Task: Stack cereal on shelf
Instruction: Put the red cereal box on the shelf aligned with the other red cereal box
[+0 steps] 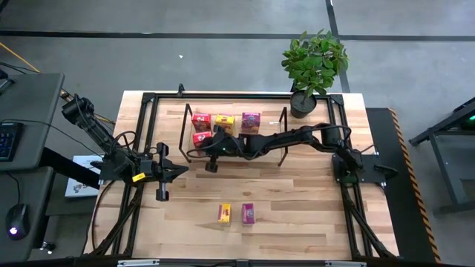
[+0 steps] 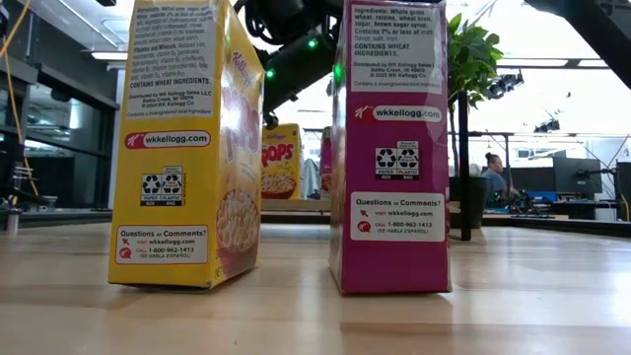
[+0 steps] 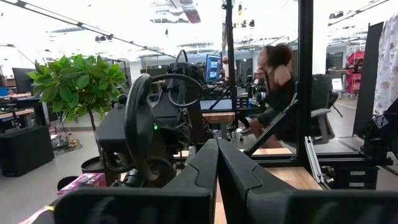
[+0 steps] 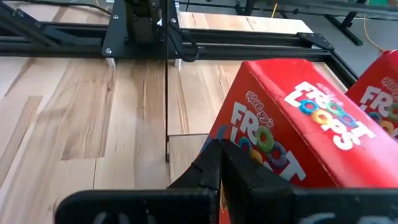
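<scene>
Wooden bench [image 1: 297, 200]: right hand [image 1: 211, 148], fingers pressed together and empty, beside red box [image 1: 200, 139] on shelf [image 1: 267, 119], apparently nudging it straight; left hand [image 1: 178, 170] pressed together, parked

My dark pincer [image 4: 219, 163], fingers pressed together, touches a tilted red cardboard cereal box [image 4: 292, 130]; a second red box [image 4: 379, 99] leans beside it above the light wooden counter [image 4: 68, 99].

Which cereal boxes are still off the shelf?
The yellow box and the magenta box, standing side by side on the tabletop; the other four sit on the shelf.
</scene>
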Action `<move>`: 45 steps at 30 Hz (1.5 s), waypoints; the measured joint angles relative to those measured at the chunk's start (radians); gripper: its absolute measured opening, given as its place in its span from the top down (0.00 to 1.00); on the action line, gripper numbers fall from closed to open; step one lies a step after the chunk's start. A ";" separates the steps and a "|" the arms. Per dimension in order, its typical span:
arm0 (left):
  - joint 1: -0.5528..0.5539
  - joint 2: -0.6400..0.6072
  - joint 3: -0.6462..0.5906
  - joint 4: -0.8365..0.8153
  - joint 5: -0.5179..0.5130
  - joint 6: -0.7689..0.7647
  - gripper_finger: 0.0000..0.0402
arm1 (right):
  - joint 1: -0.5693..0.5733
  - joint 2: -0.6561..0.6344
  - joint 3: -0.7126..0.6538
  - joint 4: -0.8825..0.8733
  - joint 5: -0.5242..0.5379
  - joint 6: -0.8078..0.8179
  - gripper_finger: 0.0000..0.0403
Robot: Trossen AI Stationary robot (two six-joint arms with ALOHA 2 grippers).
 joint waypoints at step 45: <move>0.000 0.000 0.000 -0.002 0.000 -0.008 1.00 | 0.042 0.106 0.000 0.025 0.210 0.037 1.00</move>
